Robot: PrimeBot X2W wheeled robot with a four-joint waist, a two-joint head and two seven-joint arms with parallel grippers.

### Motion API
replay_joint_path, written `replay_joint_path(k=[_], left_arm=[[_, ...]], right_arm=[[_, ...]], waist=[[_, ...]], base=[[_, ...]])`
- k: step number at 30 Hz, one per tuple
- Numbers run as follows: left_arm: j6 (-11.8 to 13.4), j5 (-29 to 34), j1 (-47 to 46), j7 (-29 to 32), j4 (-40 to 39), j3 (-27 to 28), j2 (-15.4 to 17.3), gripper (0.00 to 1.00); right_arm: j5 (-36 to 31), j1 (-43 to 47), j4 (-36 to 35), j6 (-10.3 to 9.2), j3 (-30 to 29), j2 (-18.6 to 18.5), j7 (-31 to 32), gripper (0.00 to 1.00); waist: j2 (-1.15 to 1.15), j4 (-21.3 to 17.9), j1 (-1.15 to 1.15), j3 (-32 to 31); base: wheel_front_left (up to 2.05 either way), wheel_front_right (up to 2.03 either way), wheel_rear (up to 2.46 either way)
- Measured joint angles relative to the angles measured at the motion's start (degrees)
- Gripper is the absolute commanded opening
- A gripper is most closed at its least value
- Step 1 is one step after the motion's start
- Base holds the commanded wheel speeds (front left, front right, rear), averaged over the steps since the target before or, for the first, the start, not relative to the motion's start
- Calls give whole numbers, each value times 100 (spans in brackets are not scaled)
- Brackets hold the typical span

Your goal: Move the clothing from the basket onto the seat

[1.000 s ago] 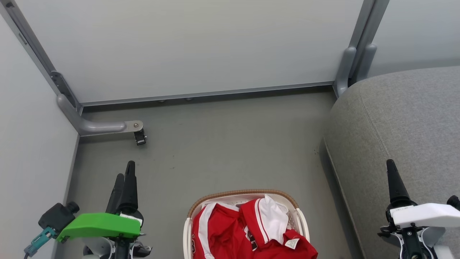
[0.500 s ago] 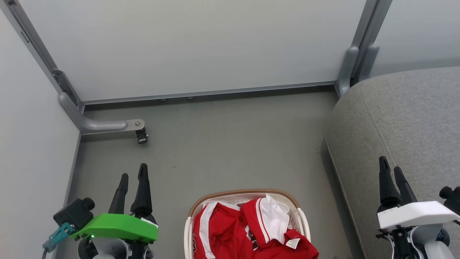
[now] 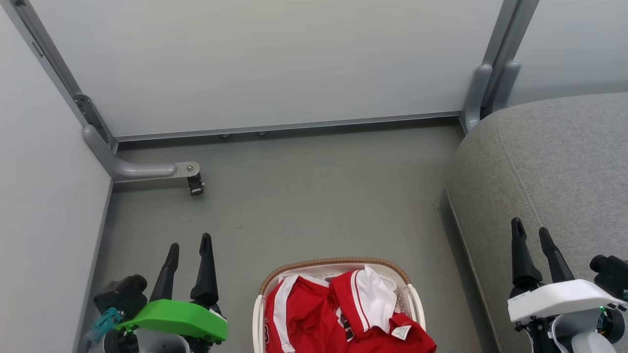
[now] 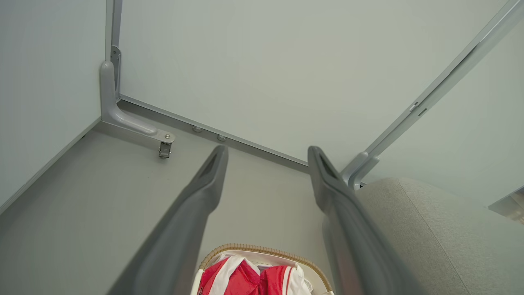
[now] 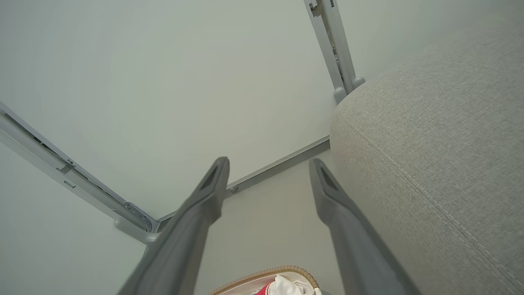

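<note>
The basket (image 3: 333, 262) sat on the floor (image 3: 319, 196) with the clothing (image 3: 309, 318) bundled inside it. The clothing was red with white panels. One white fold lay on top and a small label showed toward the basket's right side.

Left of the basket, the left gripper (image 3: 190, 241) hung over bare floor. Its two dark fingers were spread well apart, with nothing between them and nothing touching them. In the left wrist view the basket's far rim and a strip of red cloth appeared low down between those fingers.

Right of the basket, the right gripper (image 3: 530, 225) was also spread wide and empty. Its fingers pointed away from the robot along the near edge of the seat (image 3: 564, 162). Whether they brushed the fabric could not be told. The seat stood just beside the basket on its right, a large grey cushion with a stitched seam.
</note>
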Motion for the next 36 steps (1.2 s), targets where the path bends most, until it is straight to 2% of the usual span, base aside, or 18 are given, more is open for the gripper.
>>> replay_joint_path(k=[26,36], left_arm=[[114,1299,26,-369,320,-215,11,100],[161,1647,42,-485,338,-285,15,100]], right_arm=[[-1788,136,-26,0,124,-22,-363,100],[-2262,201,-43,0,132,-26,-486,100]], waist=[[0,70,0,38],[0,98,0,31]], base=[[0,0,0],[0,0,0]])
